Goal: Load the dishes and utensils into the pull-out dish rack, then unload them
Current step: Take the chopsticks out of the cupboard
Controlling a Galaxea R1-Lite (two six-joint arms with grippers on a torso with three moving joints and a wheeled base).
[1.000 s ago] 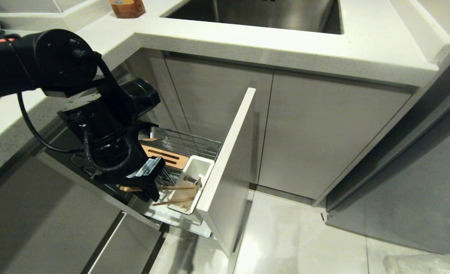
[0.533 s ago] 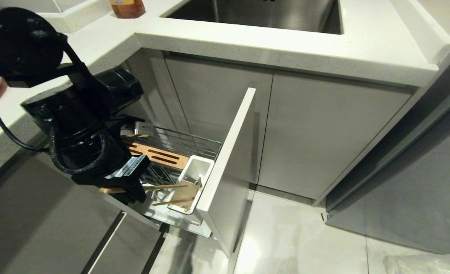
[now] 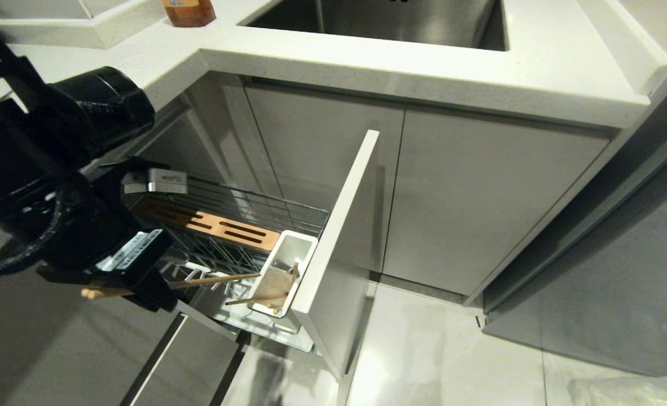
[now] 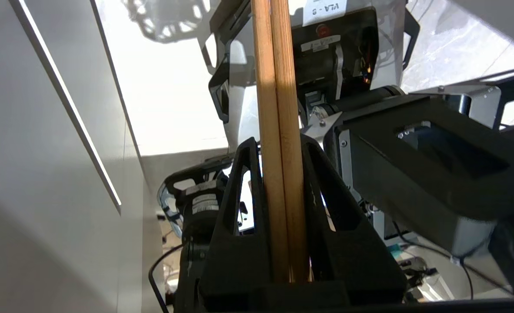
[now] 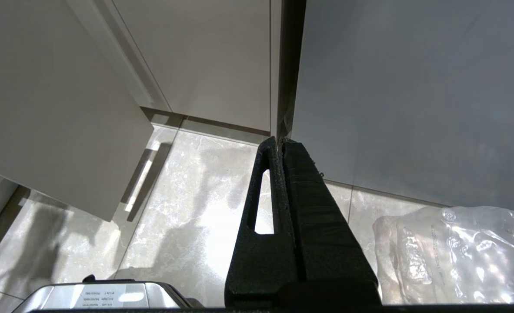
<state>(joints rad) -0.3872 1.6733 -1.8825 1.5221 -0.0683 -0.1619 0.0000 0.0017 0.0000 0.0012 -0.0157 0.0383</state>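
Chopsticks [image 4: 278, 143] sit pinched as a pair between the left gripper [image 3: 141, 282]'s nearly closed fingers [image 4: 239, 217], just outside the pull-out dish rack [image 3: 243, 237], tips reaching toward its white utensil box [image 3: 285, 265]. Unloading looks underway. Another light stick lies by that box; part of a pink plate shows on the counter. Right gripper [image 5: 283, 148] hangs closed, empty, over the floor. Readable writing: "VLA".

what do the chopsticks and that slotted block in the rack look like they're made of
Chopsticks: likely light wood or bamboo, matte, with faint lengthwise grain, clamped in the left tool. Slotted block: probably wood, warm orange-brown, smooth flat top with dark cut slots.
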